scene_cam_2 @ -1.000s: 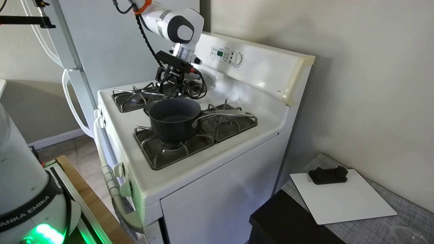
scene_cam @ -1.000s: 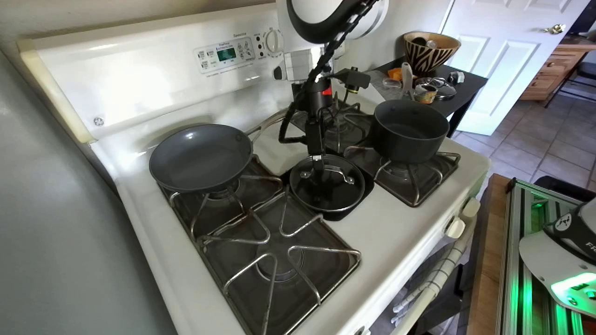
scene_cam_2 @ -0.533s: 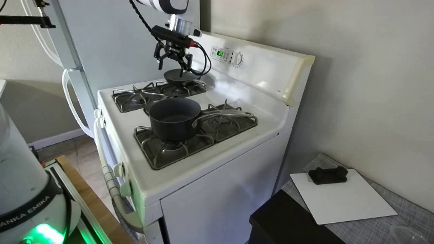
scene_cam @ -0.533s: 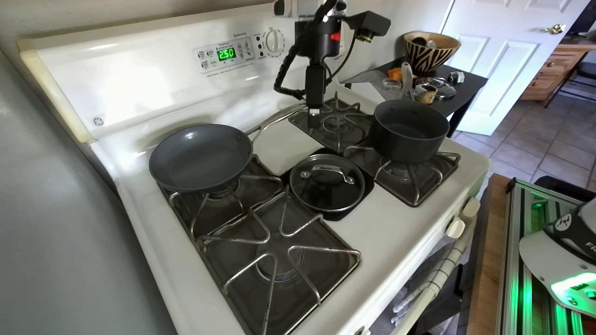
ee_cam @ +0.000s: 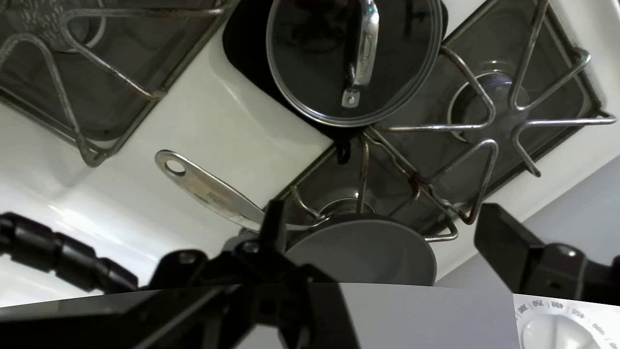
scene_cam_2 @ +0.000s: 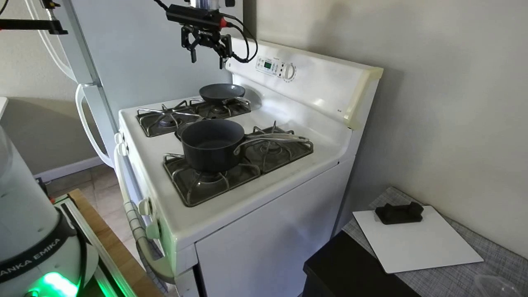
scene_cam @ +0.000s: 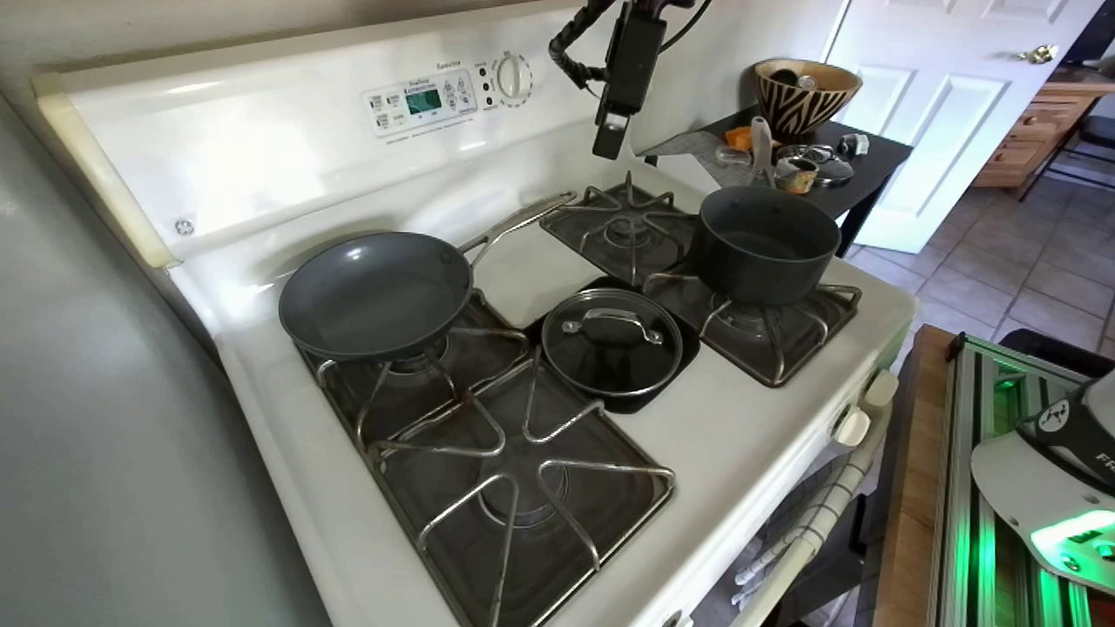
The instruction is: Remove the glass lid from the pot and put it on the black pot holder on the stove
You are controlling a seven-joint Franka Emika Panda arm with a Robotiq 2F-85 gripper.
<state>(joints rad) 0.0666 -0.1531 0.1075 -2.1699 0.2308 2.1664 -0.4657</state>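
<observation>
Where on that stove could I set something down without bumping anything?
Free: the front burner nearest the frying pan, and the front end of the white strip between that burner and the pot. Crowded: the strip's middle, where the black pot holder under the glass lid nearly fills its width.

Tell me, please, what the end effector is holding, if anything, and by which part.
Nothing is held; the end effector hangs open above the stove.

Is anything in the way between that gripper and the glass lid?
Nothing visible: the open gripper hangs above the stove, with no object between it and the glass lid, which already rests on the black pot holder.
</observation>
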